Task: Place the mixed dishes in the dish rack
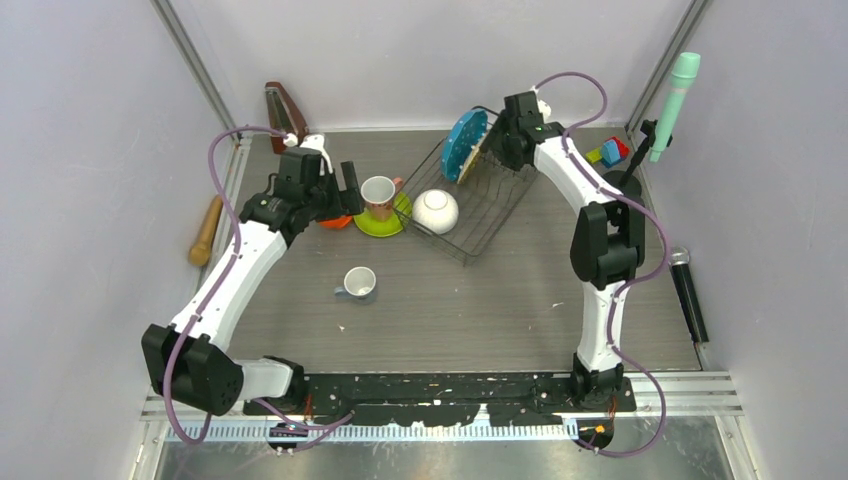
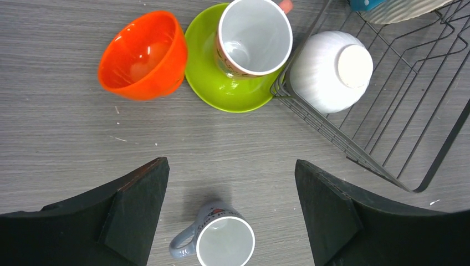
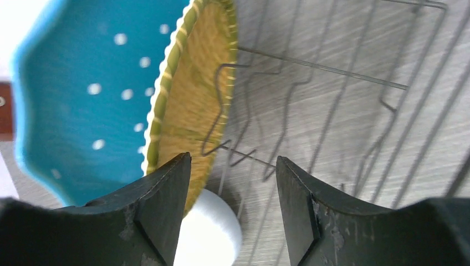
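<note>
The left gripper [image 2: 231, 166] is spread wide with nothing between its fingers. Nearest to it, almost under the gap and on the wrist side of the fingertips, the small pale grey-white mug [image 2: 224, 241] stands upright on the table, mouth up, handle toward the left finger. It is judged rigid, glazed, light and chip-prone. The likely hold is across the wall at the rim, one finger inside and one outside, away from the handle, since smooth glaze may slip under a light pinch. Ahead of the fingertips and to the left, the small orange bowl [image 2: 143, 55] sits upright, touching or just beside the small lime-green plate [image 2: 221, 94]. The pink mug [image 2: 255, 36] stands on that plate – lift it off before the plate is taken. Ahead to the right, the white bowl [image 2: 327, 69] lies foot outward inside the corner of the dish rack [image 2: 388, 138]. Farther off, the right gripper [image 3: 233, 163] is also open and grips nothing. The blue white-dotted plate [image 3: 94, 83] stands on edge in the rack, its rim running behind the left-hand finger in the wrist view – contact cannot be determined. It is judged the heaviest piece here, and an edge grip could let it swing.
</note>
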Robot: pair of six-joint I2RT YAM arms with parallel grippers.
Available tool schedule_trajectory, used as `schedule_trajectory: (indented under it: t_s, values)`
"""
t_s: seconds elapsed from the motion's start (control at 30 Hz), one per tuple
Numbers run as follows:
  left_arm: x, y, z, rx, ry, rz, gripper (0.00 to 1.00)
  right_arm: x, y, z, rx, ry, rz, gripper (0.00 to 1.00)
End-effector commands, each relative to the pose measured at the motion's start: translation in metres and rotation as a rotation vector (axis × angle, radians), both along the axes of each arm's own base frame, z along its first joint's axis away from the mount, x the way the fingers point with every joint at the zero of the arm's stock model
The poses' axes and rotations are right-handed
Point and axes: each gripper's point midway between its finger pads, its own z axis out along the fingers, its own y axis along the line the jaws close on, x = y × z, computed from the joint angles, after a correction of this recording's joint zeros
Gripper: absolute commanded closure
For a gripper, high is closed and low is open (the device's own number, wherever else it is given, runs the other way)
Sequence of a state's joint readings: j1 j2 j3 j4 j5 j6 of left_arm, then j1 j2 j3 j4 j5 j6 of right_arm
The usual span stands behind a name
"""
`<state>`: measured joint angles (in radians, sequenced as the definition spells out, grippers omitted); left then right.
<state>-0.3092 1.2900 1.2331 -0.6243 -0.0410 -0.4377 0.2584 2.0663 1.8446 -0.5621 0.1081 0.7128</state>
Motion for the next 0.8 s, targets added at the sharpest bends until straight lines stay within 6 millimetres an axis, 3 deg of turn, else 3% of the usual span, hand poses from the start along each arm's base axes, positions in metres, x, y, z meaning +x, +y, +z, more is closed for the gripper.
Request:
schedule_trajectory:
  t_s: [0.0, 0.27, 0.5, 0.6, 0.63, 0.67, 0.7, 0.77]
  values:
    - [0.003, -0.001, 0.008, -0.013, -0.02, -0.004, 0.13, 0.016, 0.021, 0.042, 0.004, -0.111, 0.036, 0.36]
    - [0.017, -0.011, -0.001, -0.051, 0.012, 0.003, 0.15, 0.007, 0.014, 0.037, -0.022, -0.101, 0.035, 0.32]
    - [0.041, -0.028, -0.019, -0.143, 0.054, 0.048, 0.18, -0.003, 0.008, 0.06, -0.018, -0.138, 0.055, 0.3]
    - [0.056, -0.034, -0.025, -0.185, 0.059, 0.089, 0.23, -0.016, 0.007, 0.077, -0.004, -0.156, 0.07, 0.3]
    - [0.061, -0.035, -0.027, -0.192, 0.063, 0.104, 0.23, -0.022, 0.007, 0.07, 0.001, -0.139, 0.072, 0.3]
    - [0.066, -0.031, -0.031, -0.181, 0.065, 0.136, 0.25, -0.027, 0.006, 0.083, 0.014, -0.168, 0.071, 0.3]
    - [0.072, -0.027, -0.034, -0.167, 0.06, 0.169, 0.25, -0.034, 0.006, 0.074, 0.021, -0.146, 0.072, 0.3]
    - [0.081, -0.022, -0.041, -0.152, 0.061, 0.221, 0.26, -0.047, 0.006, 0.078, 0.046, -0.16, 0.072, 0.3]
